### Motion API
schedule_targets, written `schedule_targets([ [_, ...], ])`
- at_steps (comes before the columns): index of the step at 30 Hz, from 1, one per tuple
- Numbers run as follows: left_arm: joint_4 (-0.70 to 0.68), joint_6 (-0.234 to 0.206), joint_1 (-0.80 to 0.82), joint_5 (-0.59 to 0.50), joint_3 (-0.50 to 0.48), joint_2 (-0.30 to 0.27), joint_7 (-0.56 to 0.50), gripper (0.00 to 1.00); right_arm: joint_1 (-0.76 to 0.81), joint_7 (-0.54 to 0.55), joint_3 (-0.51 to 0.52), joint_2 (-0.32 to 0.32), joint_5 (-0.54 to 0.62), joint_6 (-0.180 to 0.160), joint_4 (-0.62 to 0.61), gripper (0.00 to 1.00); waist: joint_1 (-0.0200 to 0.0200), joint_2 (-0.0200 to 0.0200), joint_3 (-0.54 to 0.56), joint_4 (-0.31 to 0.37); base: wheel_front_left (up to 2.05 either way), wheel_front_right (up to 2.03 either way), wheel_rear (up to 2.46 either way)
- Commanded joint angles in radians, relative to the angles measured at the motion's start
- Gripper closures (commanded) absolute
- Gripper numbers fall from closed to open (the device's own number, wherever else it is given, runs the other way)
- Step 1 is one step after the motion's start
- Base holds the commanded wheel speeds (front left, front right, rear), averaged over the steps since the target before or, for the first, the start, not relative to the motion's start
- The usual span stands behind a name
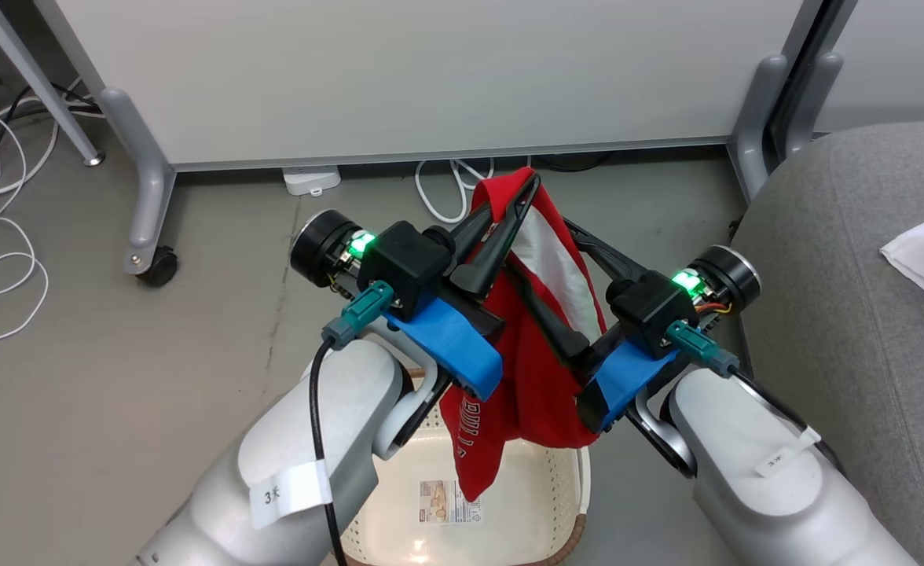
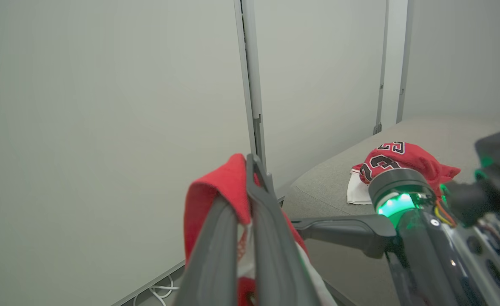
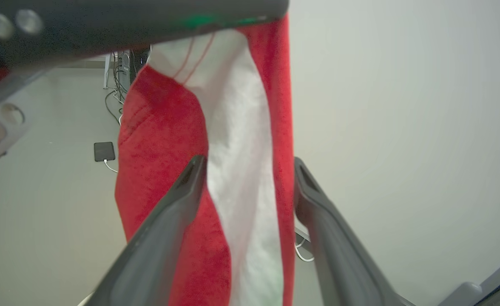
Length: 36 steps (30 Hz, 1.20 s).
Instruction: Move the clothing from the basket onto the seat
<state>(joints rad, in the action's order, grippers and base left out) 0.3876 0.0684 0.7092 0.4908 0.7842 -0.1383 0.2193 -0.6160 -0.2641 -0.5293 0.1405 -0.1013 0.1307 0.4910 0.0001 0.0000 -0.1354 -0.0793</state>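
1. Holding red white-trimmed fabric garment (image 1: pixel 537 377) above cream perforated plastic basket (image 1: pixel 564 479), left claw (image 1: pixel 530 185) clamped on its top.
2. Likely soft, light, floppy; best pinched near hem.
3. Straddling cloth with right claw (image 3: pixel 248 163) spread wide, gripping nothing.
4. Open room toward 3 o'clock, past rounded edge of light-grey upholstered seat (image 1: pixel 823 275).

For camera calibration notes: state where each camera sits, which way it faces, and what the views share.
Head view: on the head, looking down at the cream perforated plastic basket; left gripper and right gripper show.
Left wrist view: on the left wrist, facing the light-grey fabric seat along its shut fingers; the right gripper intrudes.
Right wrist view: on the right wrist, facing a white partition between its open fingers.
All share the hanging red garment with white lining.
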Motion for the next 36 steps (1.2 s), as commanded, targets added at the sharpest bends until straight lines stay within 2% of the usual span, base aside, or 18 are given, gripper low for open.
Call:
schedule_targets([
  [1, 0.002, 0.002, 0.017, -0.004, 0.0, 0.006, 0.008, 1.0, -0.022, 0.0, -0.006, -0.006, -0.003, 0.0, 0.042, 0.0, -0.0001, 0.0, -0.007, -0.009, 0.0, 0.0, 0.0],
  [3, 0.005, 0.003, 0.018, -0.003, 0.004, 0.008, 0.012, 1.0, -0.027, 0.0, -0.012, -0.012, -0.01, 0.0, 0.097, 0.0, -0.0001, 0.0, -0.009, -0.014, 0.0, 0.0, 0.0],
  [4, 0.007, 0.004, 0.019, -0.002, 0.004, 0.009, 0.013, 1.0, -0.028, 0.0, -0.012, -0.016, -0.02, 0.0, 0.12, 0.09, -0.0001, 0.0, -0.01, -0.016, 0.0, 0.0, 0.0],
  [5, 0.009, 0.006, 0.02, -0.001, 0.005, 0.009, 0.014, 1.0, -0.03, -0.001, -0.012, -0.02, -0.029, 0.0, 0.135, 0.63, -0.0001, 0.0, -0.011, -0.018, 0.0, 0.0, 0.0],
  [6, 0.011, 0.006, 0.021, 0.0, 0.005, 0.009, 0.015, 1.0, -0.031, 0.0, -0.016, -0.022, -0.033, 0.0, 0.146, 1.0, -0.0001, 0.0, -0.012, -0.02, 0.0, 0.0, 0.0],
  [26, 0.04, 0.0, 0.008, 0.013, 0.01, 0.0, 0.023, 1.0, -0.015, 0.0, -0.008, -0.021, -0.07, 0.0, 0.121, 1.0, -0.0001, 0.0, -0.012, -0.005, 0.0, 0.0, 0.0],
  [27, 0.041, 0.0, 0.007, 0.016, 0.009, 0.001, 0.023, 0.31, -0.014, 0.0, -0.006, -0.021, -0.07, 0.0, 0.119, 1.0, -0.0001, 0.0, -0.013, -0.005, 0.0, 0.0, 0.0],
  [28, 0.042, 0.001, 0.004, 0.022, 0.007, 0.004, 0.022, 0.0, -0.013, 0.0, -0.005, -0.021, -0.071, 0.0, 0.117, 1.0, -0.0001, 0.0, -0.014, -0.005, 0.0, 0.0, 0.0],
  [36, 0.05, -0.004, 0.002, 0.023, 0.018, -0.002, 0.019, 0.0, -0.001, 0.0, 0.032, -0.025, -0.088, 0.0, 0.091, 1.0, -0.0001, 0.0, -0.019, -0.002, 0.0, 0.0, 0.0],
])
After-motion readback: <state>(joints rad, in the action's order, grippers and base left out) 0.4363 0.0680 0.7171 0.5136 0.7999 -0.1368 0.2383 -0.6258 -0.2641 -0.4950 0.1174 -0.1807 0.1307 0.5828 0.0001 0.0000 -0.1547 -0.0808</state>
